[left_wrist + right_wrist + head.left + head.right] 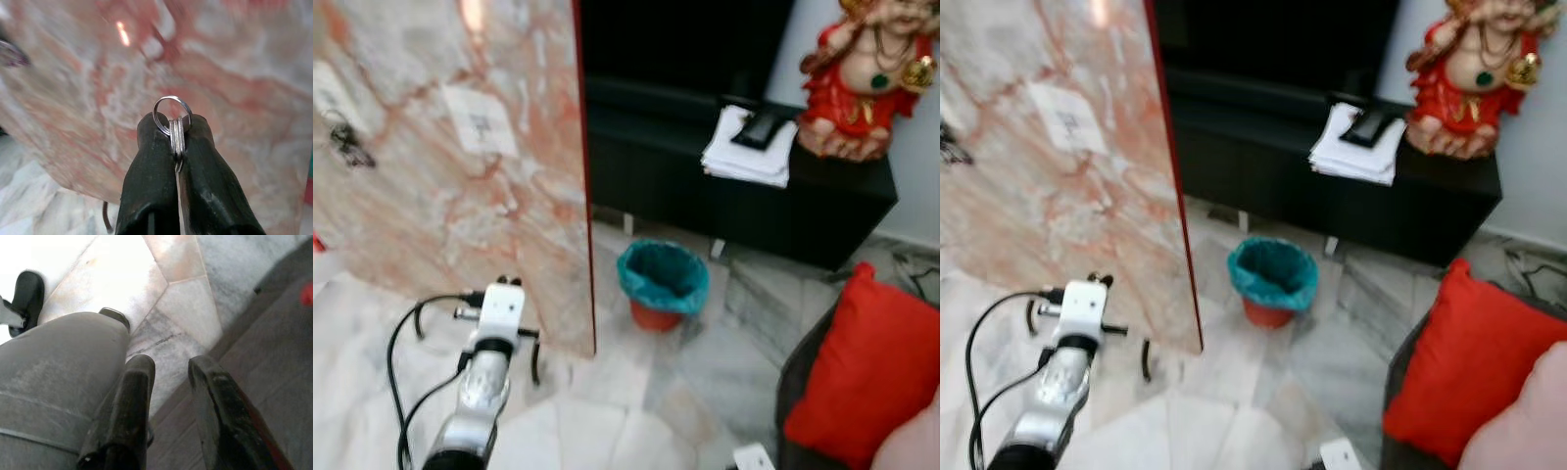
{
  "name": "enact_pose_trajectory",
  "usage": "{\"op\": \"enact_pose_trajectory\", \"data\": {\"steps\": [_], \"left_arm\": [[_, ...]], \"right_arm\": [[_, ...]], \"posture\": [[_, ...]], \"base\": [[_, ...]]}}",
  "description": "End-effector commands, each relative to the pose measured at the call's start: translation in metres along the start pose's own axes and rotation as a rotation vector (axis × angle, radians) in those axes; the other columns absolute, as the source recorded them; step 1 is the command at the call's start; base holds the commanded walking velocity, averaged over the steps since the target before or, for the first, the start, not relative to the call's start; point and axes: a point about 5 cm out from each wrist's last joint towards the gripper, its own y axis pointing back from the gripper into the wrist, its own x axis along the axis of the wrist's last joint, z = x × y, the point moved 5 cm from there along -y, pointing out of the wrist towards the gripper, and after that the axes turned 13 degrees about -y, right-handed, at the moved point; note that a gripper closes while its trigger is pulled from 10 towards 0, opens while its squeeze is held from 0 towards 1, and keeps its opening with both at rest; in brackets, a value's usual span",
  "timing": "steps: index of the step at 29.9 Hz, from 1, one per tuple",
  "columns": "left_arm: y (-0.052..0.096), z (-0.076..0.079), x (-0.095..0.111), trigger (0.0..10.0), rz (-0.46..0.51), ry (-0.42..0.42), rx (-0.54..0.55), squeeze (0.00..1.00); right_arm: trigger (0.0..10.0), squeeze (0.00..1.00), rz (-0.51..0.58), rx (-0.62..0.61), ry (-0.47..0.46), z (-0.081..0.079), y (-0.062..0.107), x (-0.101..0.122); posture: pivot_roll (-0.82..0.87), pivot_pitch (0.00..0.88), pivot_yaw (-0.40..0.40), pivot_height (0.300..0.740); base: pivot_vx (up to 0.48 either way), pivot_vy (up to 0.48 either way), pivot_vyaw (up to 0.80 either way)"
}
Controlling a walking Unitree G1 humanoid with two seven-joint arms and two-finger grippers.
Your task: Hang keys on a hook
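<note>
Keys (175,128) sat pinched between the clenched black fingers of the left gripper (177,147), the ring poking out, held up before a pink marble wall (460,147). Right gripper (171,377) hung idle over the floor, fingers parted and empty.

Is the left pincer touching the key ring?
Touching. The left wrist view shows the left pincer shut on the key ring, with the ring clamped between its two black fingers.
</note>
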Motion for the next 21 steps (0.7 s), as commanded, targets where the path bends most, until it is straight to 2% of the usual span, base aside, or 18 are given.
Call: {"op": "enact_pose_trajectory", "data": {"steps": [1, 6, 16, 18, 21], "left_arm": [[-0.003, 0.005, 0.020, 10.0, 0.057, 0.026, -0.033, 0.00], [-0.009, 0.003, 0.040, 10.0, 0.115, 0.055, -0.051, 0.00], [-0.015, -0.010, 0.058, 10.0, 0.129, 0.136, -0.012, 0.00], [-0.016, -0.010, 0.061, 10.0, 0.136, 0.129, -0.023, 0.00], [-0.021, -0.014, 0.064, 10.0, 0.124, 0.186, -0.003, 0.00]], "right_arm": [[10.0, 0.00, -0.019, -0.004, 0.005, 0.002, 0.001, -0.008], [10.0, 0.00, -0.018, -0.001, -0.005, 0.001, 0.001, -0.008], [10.0, 0.00, -0.021, 0.004, -0.017, 0.000, 0.001, -0.010], [10.0, 0.00, -0.021, 0.005, -0.017, 0.000, 0.001, -0.010], [10.0, 0.00, -0.021, 0.009, -0.015, 0.000, 0.001, -0.010]], "posture": [[-0.10, 0.047, -0.041, 0.740], [-0.11, 0.042, -0.040, 0.740], [-0.10, 0.021, -0.036, 0.740], [-0.10, 0.017, -0.036, 0.740], [-0.11, 0.011, -0.035, 0.740]], "base": [[0.000, 0.000, 0.80], [0.000, 0.000, 0.78], [0.000, 0.000, 0.00], [0.000, 0.000, 0.00], [0.000, 0.000, 0.00]]}}
